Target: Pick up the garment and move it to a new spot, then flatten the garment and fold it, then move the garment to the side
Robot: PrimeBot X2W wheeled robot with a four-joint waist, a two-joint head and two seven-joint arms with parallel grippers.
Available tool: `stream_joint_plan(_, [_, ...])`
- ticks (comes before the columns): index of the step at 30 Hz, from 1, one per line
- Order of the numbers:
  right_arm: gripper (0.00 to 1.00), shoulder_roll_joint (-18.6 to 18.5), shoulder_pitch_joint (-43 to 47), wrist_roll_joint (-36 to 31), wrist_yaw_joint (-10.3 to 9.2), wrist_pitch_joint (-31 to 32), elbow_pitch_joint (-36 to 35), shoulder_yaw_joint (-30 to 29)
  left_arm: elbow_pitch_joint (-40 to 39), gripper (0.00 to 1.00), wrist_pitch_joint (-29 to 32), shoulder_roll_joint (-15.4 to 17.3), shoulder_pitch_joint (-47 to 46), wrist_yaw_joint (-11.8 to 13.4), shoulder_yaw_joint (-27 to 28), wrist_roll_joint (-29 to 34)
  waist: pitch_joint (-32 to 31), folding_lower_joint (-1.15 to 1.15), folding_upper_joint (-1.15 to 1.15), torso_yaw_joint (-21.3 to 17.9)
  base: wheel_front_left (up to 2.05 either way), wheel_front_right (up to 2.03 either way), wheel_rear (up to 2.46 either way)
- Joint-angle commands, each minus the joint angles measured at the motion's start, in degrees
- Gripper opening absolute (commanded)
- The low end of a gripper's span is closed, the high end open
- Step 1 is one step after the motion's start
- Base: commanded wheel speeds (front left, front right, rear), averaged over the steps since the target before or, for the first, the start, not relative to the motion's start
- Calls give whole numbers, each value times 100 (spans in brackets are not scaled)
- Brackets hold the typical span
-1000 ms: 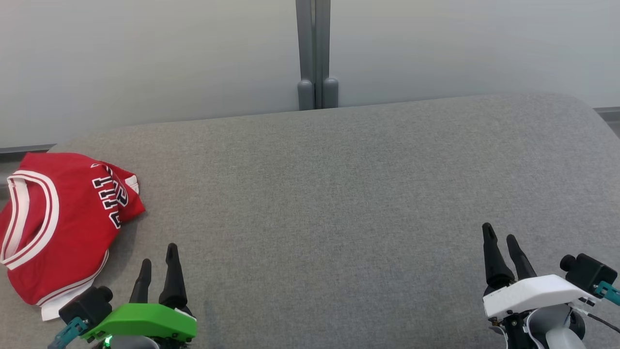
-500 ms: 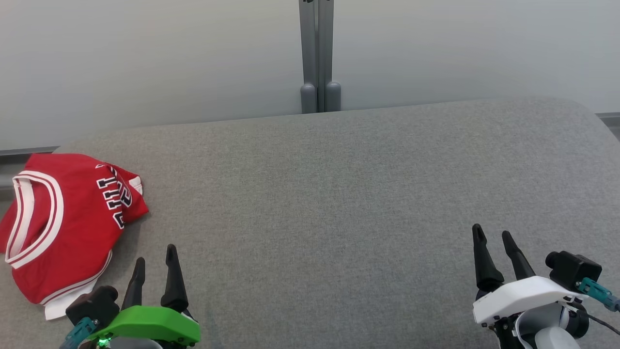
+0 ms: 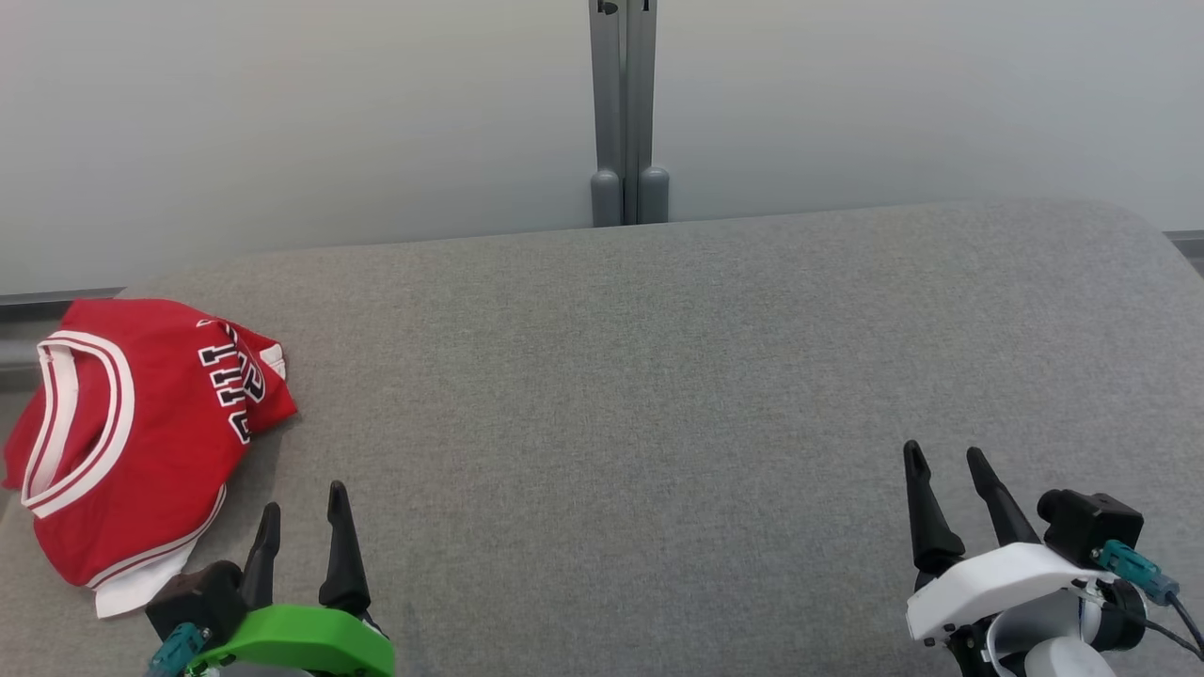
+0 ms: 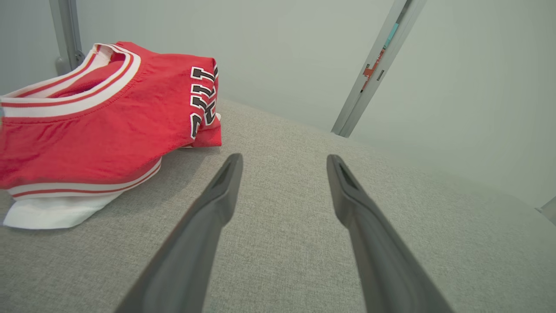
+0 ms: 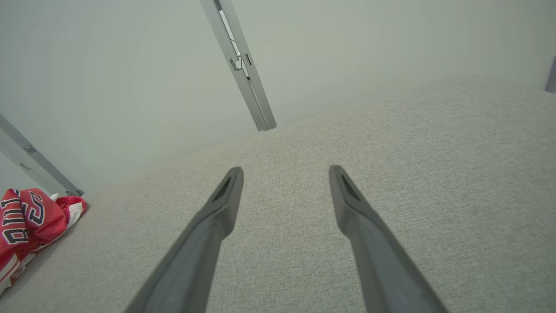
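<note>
While the red garment lies in a loosely folded bundle at the far left end of the grey fabric-covered table, neither arm has hold of it. Its white-and-red striped trim curves along the side nearest the table's left edge, black-and-white lettering shows on the fold that faces the middle of the table, and a white strip sticks out from under its near edge.

The left gripper, on its green mount, hovers low at the near left, just beside the bundle's near right corner but apart from it. In the left wrist view the garment sits ahead and to the left of the left gripper; the two dark fingers are spread wide with only bare grey fabric between them.

The right gripper, on its white mount, is at the near right of the table, well apart from the garment. Seen from its own wrist, the right gripper is likewise spread wide and empty, and the garment shows small at the far left edge.

Behind the table stands a pale wall with a grey vertical post at its middle.
</note>
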Motion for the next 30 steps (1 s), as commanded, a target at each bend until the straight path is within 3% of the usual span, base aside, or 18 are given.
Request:
stream_joint_plan(1, [100, -31, 43, -140, 1, -49, -10, 30, -12, 100, -48, 49, 48, -22, -5, 151, -3, 0, 0, 2, 0, 0, 0])
stream_joint_plan(30, [100, -39, 99, -1195, 1, -350, 84, 121, 28, 100, -364, 5, 123, 5, -71, 1211, -37, 0, 0, 26, 0, 0, 0])
